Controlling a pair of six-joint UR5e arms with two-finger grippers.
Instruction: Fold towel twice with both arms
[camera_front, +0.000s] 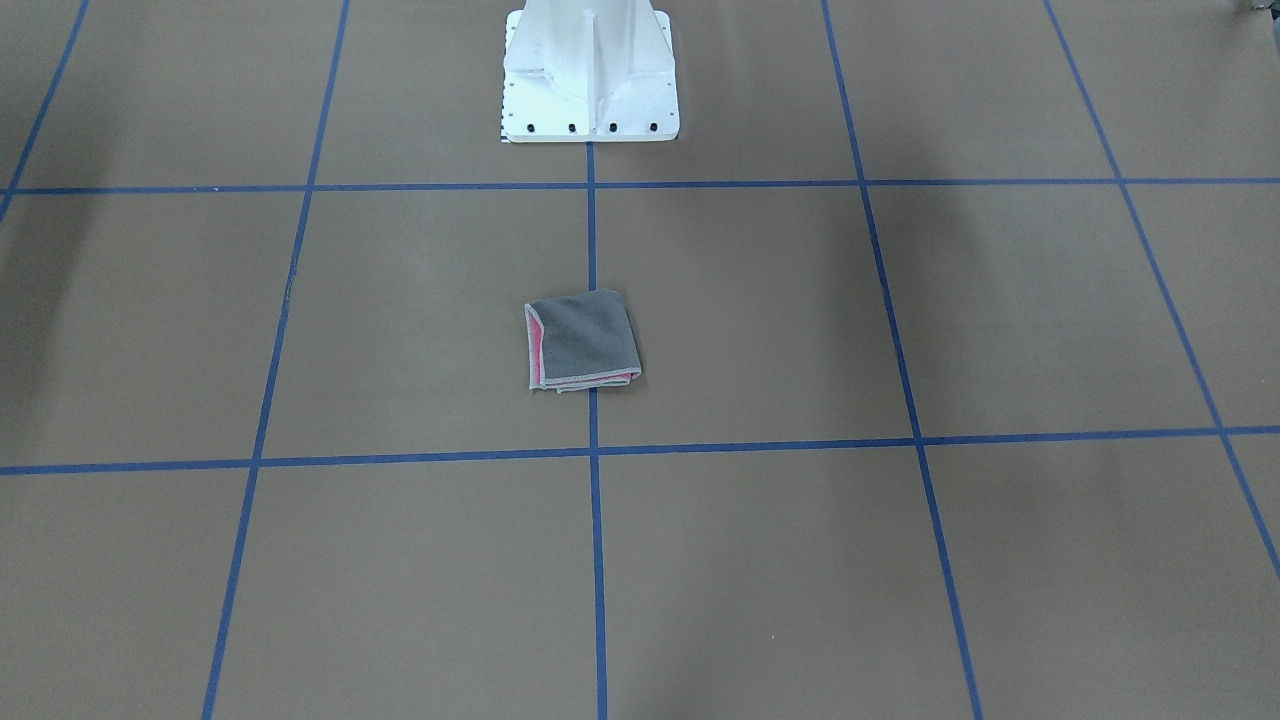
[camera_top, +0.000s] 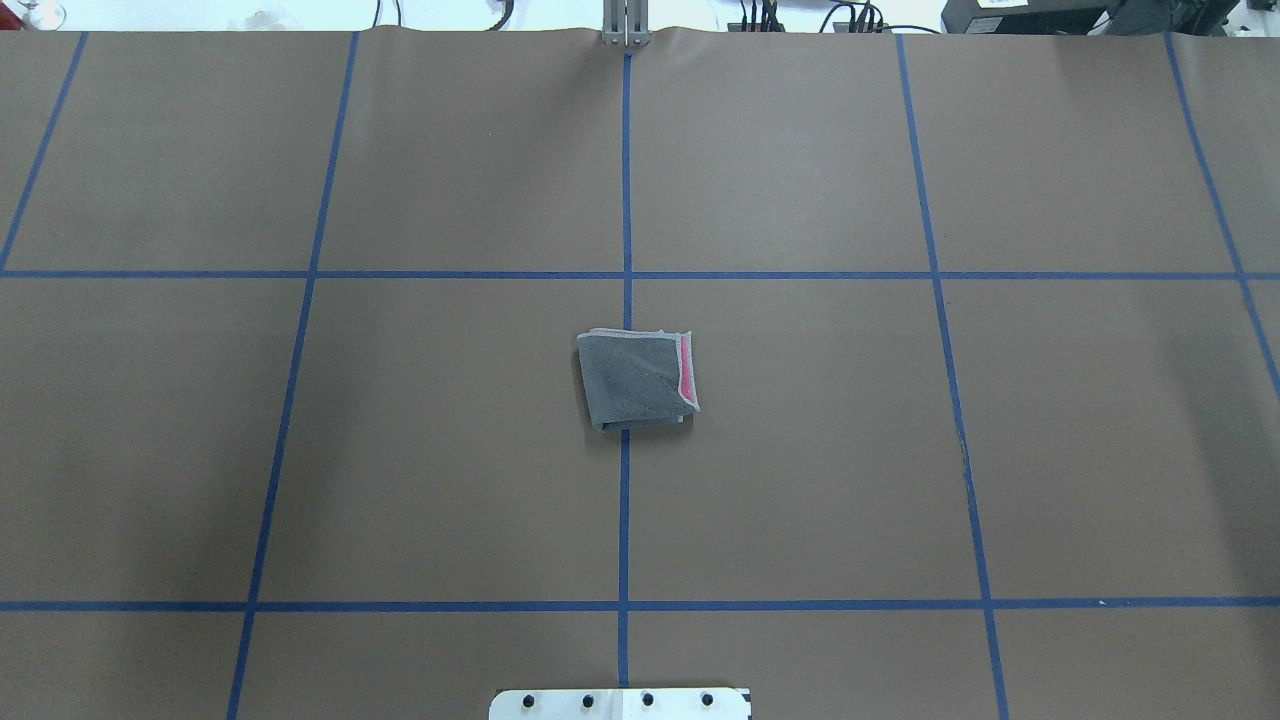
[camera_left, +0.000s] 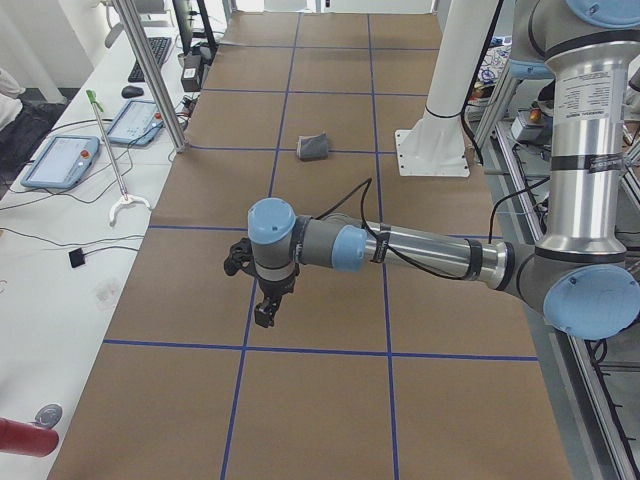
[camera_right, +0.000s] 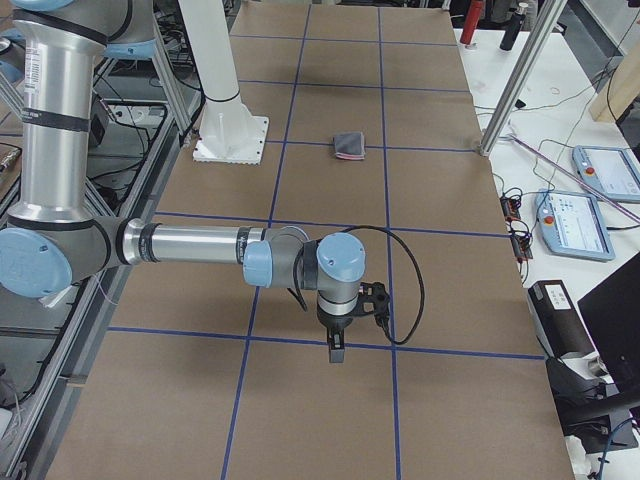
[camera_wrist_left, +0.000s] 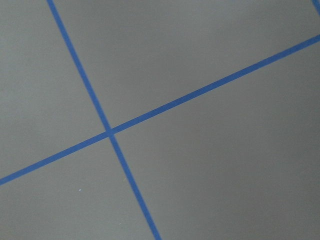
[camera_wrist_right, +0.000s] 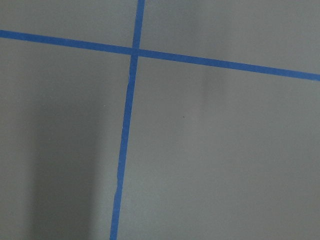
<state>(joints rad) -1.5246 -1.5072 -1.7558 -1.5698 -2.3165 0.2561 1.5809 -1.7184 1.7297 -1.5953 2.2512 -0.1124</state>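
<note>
— Where's your towel (camera_front: 585, 340)?
— Folded small, grey side up, on the middle tape line (camera_top: 626, 180).
— Grippers?
— Left gripper (camera_left: 265, 312) and right gripper (camera_right: 337, 352) hang well apart from it; the left one is spread open; whether the right one is spread or pressed together, you can't tell.

— How was the table surface finished?
— It was covered with a brown sheet (camera_top: 450, 450) and divided into squares by blue tape lines (camera_top: 626, 200).
— What was placed beside it?
— A white bench (camera_left: 40, 300) was set alongside. A screened pendant (camera_left: 60, 160), a keyboard (camera_left: 152, 56) and loose cables were laid on it. An aluminium post (camera_left: 150, 75) was fixed at the table's edge.
</note>
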